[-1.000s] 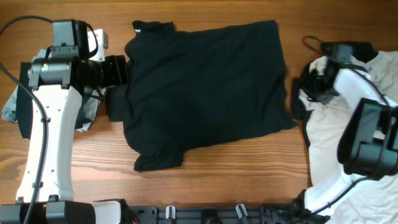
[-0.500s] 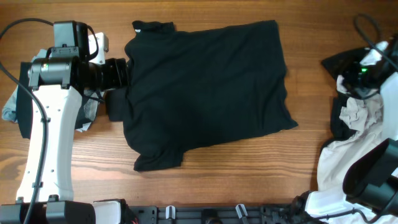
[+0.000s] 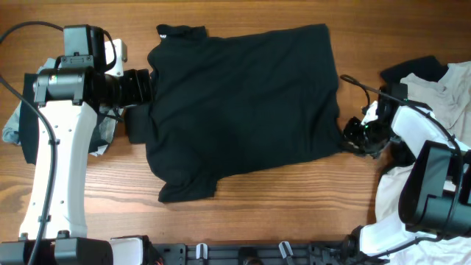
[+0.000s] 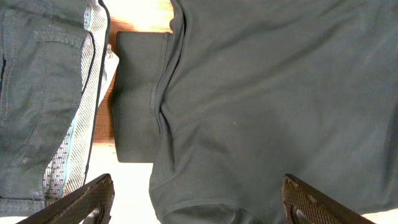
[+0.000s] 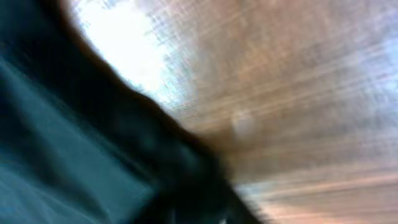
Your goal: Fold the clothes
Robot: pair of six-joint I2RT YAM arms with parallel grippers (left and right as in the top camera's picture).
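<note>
The large black shirt [image 3: 243, 103] lies spread flat on the wooden table, collar at the top left. My left gripper [image 3: 147, 85] hovers over its left edge beside a folded sleeve [image 3: 136, 125]. In the left wrist view the gripper [image 4: 199, 208] is open wide and empty, with the shirt [image 4: 267, 93] and sleeve [image 4: 137, 93] below it. My right gripper [image 3: 355, 136] is at the shirt's lower right corner. The right wrist view is motion-blurred, showing dark fabric [image 5: 56, 155] against wood; its jaws cannot be made out.
Off-white [image 3: 441, 88] and black [image 3: 412, 68] garments are piled at the right edge. A grey garment [image 3: 15, 125] lies under my left arm; in the left wrist view it shows as grey trousers [image 4: 37, 93]. Bare wood [image 3: 294, 206] runs along the front.
My right arm swung out to the right over the clothes pile, then came back to the shirt's lower right corner. The left arm and the shirt have not moved.
</note>
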